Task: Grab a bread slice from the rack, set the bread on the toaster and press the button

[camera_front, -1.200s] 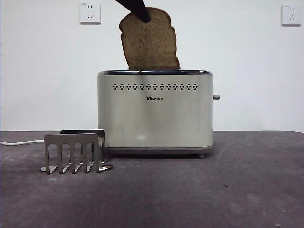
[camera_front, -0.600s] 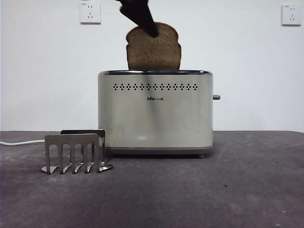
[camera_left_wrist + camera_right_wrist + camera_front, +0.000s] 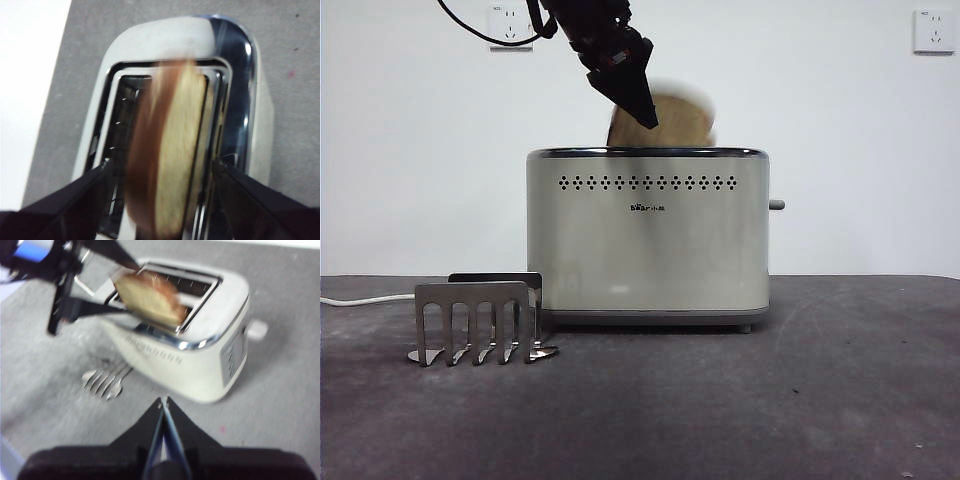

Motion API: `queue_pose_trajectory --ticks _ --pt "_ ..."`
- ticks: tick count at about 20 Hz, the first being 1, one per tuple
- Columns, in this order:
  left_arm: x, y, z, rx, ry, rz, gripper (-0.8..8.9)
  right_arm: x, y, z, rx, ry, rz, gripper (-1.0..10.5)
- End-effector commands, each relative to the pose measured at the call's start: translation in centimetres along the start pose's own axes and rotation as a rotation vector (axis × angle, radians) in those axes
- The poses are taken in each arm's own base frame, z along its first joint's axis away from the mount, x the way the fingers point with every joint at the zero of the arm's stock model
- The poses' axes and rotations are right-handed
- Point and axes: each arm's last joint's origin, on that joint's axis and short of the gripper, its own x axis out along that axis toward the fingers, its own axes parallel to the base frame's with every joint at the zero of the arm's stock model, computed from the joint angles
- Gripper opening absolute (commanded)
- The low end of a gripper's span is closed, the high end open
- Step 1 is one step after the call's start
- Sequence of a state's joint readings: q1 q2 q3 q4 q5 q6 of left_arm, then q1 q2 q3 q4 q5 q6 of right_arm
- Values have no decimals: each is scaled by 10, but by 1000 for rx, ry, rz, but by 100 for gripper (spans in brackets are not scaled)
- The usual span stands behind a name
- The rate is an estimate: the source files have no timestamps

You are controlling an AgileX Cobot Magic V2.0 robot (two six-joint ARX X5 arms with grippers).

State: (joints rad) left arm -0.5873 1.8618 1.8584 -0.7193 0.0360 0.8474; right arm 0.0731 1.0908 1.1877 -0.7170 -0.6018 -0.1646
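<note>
One slice of bread (image 3: pixel 670 122) stands more than half sunk in the toaster (image 3: pixel 647 240), its domed top showing blurred above the chrome rim; from the left wrist view it sits in one of the two slots, tilted slightly. The left gripper (image 3: pixel 160 172) hangs directly over it with its jaws spread wide, one on each side of the slice and neither touching it, so the bread looks released. By this reckoning the pick from the rack (image 3: pixel 478 322) and the placing are done or nearly so, and only the button (image 3: pixel 776 204) is left, a small grey lever sticking out from the toaster's narrow end, not yet pressed. The right gripper (image 3: pixel 163 407) is moving, still well back from the toaster with its jaws closed on nothing, facing that end. Open table lies between it and the lever, giving it a clear approach. The left jaws sit close to the slot edges and should lift straight up. The rack stands just beside the toaster's other end, out of the way.
</note>
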Motion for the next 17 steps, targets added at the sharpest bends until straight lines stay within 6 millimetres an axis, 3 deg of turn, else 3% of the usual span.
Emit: queue_pose_trajectory --ticks 1,5,8,12,17 --pt "-3 2 1 -32 4 28 347 12 -9 4 30 -13 0 -12" --pt "-18 8 5 -97 -5 90 346 39 -28 6 37 -9 -1 -12" --pt "-46 12 11 -158 -54 139 347 63 -44 10 68 -42 -4 -12" --pt "-102 13 14 -369 -133 180 346 97 -69 11 129 -98 -6 -12" --pt "-175 4 10 -536 -215 205 346 148 -101 -2 256 -129 8 -13"
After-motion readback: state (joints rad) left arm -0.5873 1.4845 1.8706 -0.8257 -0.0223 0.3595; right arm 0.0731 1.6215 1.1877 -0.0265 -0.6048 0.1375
